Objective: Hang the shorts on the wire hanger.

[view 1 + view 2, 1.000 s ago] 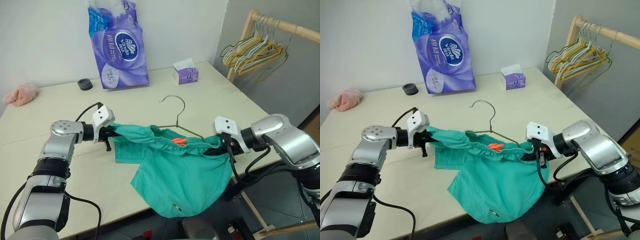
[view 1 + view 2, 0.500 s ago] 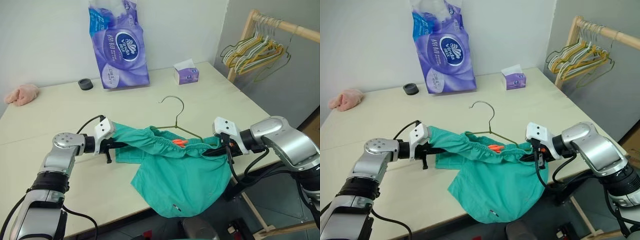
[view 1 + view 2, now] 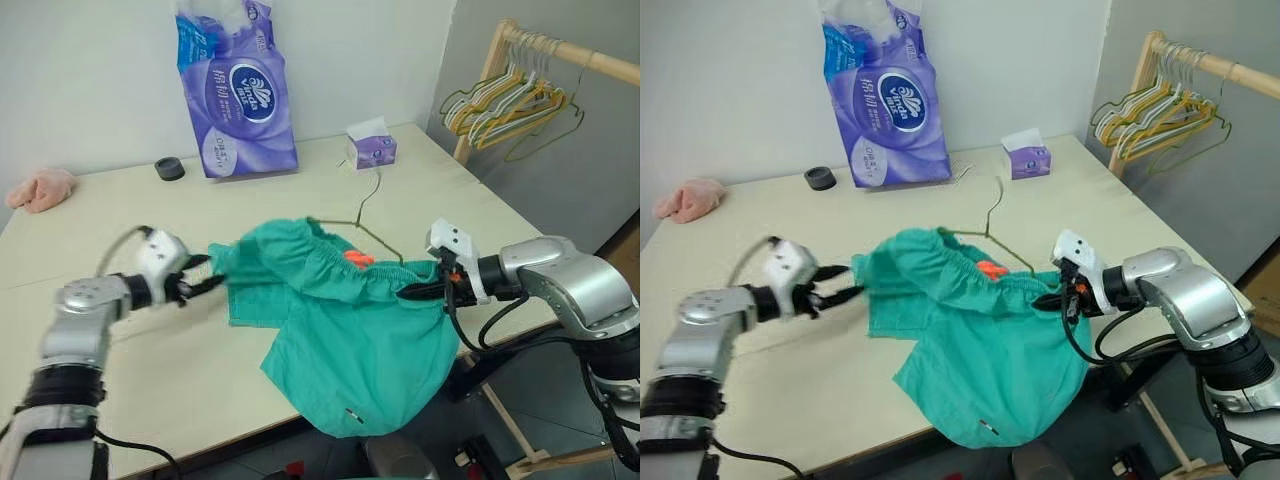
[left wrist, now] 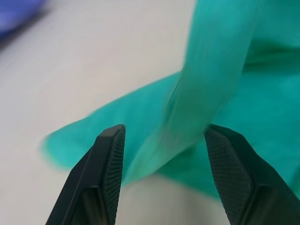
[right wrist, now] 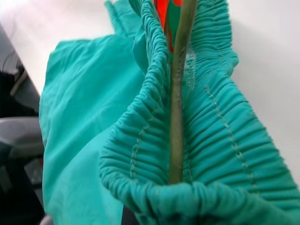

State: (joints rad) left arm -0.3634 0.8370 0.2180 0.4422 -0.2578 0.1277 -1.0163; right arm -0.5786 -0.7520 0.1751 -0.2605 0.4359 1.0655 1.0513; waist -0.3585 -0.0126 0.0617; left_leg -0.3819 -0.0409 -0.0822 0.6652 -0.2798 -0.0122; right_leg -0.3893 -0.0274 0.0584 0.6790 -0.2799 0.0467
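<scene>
Left eye view, shorts: the teal shorts (image 3: 345, 340) lie across the near edge of the surface (image 3: 300, 200), the gathered waistband raised between the two arms and one leg hanging down over the edge
Waistband detail: an orange tag (image 3: 356, 259) shows inside the band; a tiny white mark (image 3: 348, 411) sits near the lower hem
Hanger: the thin olive wire hanger (image 3: 372, 215) is threaded inside the waistband, its hook tilted up and away toward the tissue box (image 3: 371, 143)
Right gripper: the right gripper (image 3: 412, 292) is clamped together on the waistband's right end, pinching both fabric and hanger wire
Right wrist view: the hanger wire (image 5: 177, 108) runs straight away from the camera along the middle of the bunched elastic band
Left gripper: the left gripper (image 3: 205, 278) stands with its two fingers apart, holding nothing, its tips just beside the left end of the waistband
Left wrist view: both black fingers (image 4: 108, 173) are spread, with a fold of teal fabric lying beyond and between them; touch cannot be told
Back of the surface: a purple pack of toilet rolls (image 3: 238, 90) stands by the wall, a small black round thing (image 3: 170, 168) just to its left, a pink fluffy cloth (image 3: 40, 189) at the far left corner
Rack: a wooden rail (image 3: 560, 50) at right carries a bunch of yellow, green and white hangers (image 3: 505, 105)
</scene>
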